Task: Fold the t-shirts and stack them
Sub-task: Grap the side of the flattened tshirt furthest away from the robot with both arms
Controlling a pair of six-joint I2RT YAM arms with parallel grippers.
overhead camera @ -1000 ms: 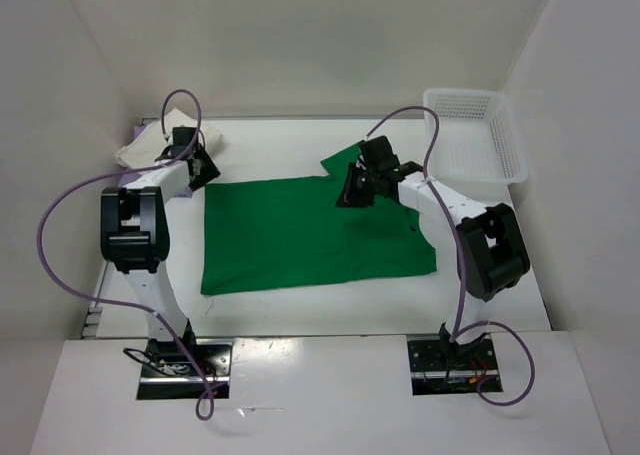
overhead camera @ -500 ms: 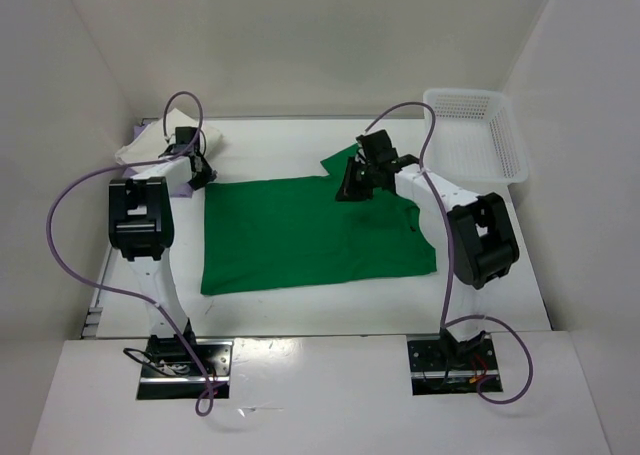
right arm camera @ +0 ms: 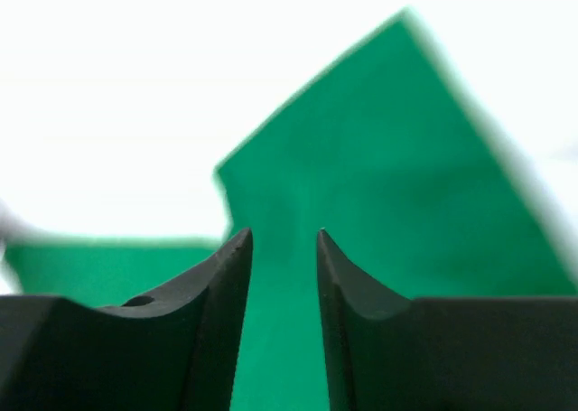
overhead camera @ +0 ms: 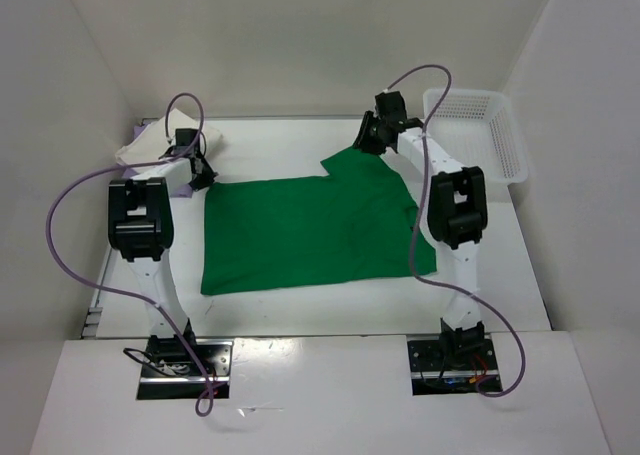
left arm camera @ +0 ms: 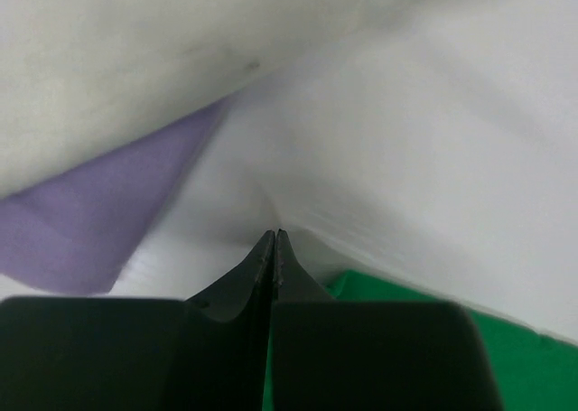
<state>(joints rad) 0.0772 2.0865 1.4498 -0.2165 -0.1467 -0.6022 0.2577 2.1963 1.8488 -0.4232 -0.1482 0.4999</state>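
A bright green t-shirt (overhead camera: pixel 310 230) lies spread flat across the middle of the table. My left gripper (overhead camera: pixel 202 177) is at its far left corner and is shut; in the left wrist view a sliver of green t-shirt (left arm camera: pixel 406 312) shows between the closed fingers (left arm camera: pixel 298 280). My right gripper (overhead camera: pixel 371 135) hovers over the far right sleeve (right arm camera: pixel 388 185), open, with nothing between its fingertips. A cream-white t-shirt (overhead camera: pixel 143 152) is bunched at the far left, with a lavender-purple t-shirt (left arm camera: pixel 99 221) beside it.
A white plastic lattice basket (overhead camera: pixel 512 145) stands at the far right corner. White walls close in the table on the left, back and right. Purple cables loop above both arms.
My left gripper has closed at the green shirt's far left corner. My right gripper has opened and moved toward the back, over to the sleeve.
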